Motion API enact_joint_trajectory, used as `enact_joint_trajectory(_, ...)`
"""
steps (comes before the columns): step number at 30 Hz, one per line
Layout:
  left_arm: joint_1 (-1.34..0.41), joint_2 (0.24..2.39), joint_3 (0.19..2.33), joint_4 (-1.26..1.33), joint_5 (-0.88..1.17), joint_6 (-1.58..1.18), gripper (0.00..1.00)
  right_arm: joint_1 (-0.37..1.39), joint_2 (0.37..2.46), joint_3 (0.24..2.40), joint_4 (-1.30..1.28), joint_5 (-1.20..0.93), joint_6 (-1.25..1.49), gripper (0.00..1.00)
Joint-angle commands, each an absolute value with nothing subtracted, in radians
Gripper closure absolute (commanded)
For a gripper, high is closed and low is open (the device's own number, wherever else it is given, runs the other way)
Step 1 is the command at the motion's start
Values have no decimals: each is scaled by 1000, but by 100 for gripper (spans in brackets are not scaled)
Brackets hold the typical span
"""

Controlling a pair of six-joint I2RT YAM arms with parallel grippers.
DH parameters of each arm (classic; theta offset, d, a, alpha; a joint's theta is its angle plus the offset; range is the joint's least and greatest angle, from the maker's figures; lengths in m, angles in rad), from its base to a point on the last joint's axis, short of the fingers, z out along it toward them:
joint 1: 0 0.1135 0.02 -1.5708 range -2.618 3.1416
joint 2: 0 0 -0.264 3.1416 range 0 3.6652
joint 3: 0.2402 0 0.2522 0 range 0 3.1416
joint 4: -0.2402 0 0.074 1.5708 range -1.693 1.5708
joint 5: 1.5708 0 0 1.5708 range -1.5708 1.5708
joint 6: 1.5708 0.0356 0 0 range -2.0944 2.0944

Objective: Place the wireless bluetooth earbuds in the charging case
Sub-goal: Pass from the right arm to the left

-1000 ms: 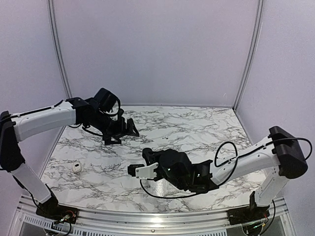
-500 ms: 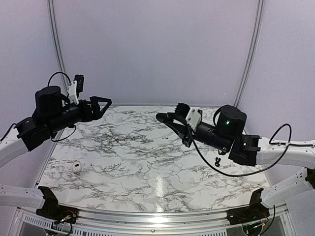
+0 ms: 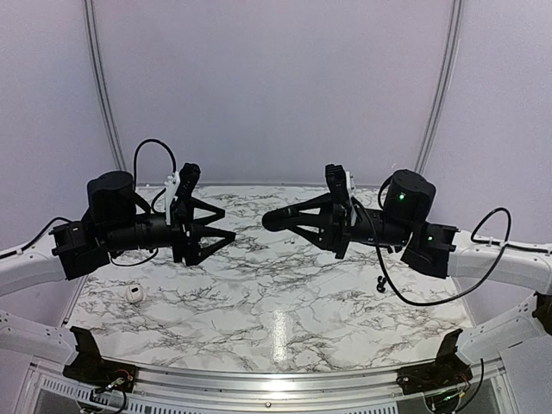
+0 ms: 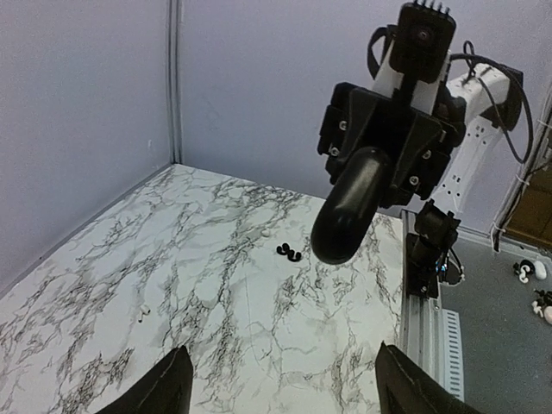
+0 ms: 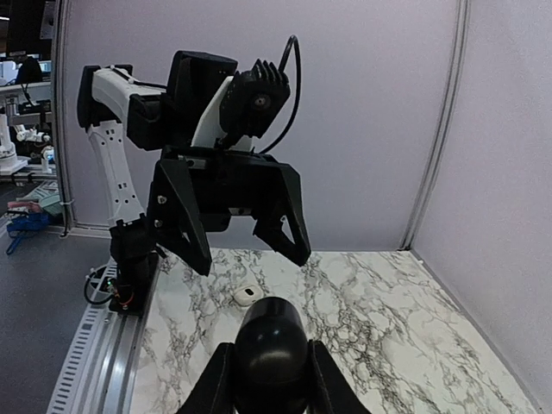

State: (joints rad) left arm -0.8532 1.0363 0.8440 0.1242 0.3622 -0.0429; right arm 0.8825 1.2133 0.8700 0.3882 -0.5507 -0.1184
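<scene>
The marble table (image 3: 285, 285) carries the earbuds, and only the picking up of the charging case looks done. The two arms hang above its middle, facing each other, both well off the surface.

The left gripper (image 3: 222, 231) sits at about 9 o'clock of the table's centre, its fingers spread wide with nothing between them; the right wrist view shows them splayed open toward the camera. The right gripper (image 3: 274, 219) points back at it from 3 o'clock. It appears to be drawn together around a dark rounded thing, the charging case.

A small white thing lies on the marble toward 8 o'clock, near the left edge and well apart from both grippers. In the right wrist view the case shows as a large black rounded shape between the right fingers; whether its lid is up cannot be made out.

The wireless bluetooth earbuds (image 3: 380, 281) lie at about 4 o'clock, under the right arm's cable (image 3: 405, 297), two tiny black shapes close together in the left wrist view (image 4: 289, 252). A small pale speck (image 4: 142, 313) also lies on the marble there, too small to identify.

Judged from this, both buds are still to be picked up, the case opened, and each bud seated. The buds lie on the right, the case is held in the air by the right gripper, and the hanging cable crowds the approach to the buds.
</scene>
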Motion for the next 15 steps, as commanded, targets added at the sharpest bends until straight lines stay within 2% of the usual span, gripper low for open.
enact_joint_trajectory(1, -918, 1078, 874, 167, 427, 96, 27, 878, 1244, 914, 404, -672, -43, 83)
enact_joint_trajectory(4, -964, 1111, 901, 153, 412, 127, 36, 879, 1259, 918, 407, -695, -31, 82)
enact_joint_trajectory(8, -1004, 1149, 932, 141, 377, 143, 40, 880, 1272, 920, 405, -702, -30, 82)
enact_joint_trajectory(15, -1047, 1204, 979, 134, 329, 146, 51, 885, 1297, 925, 410, -722, -22, 82)
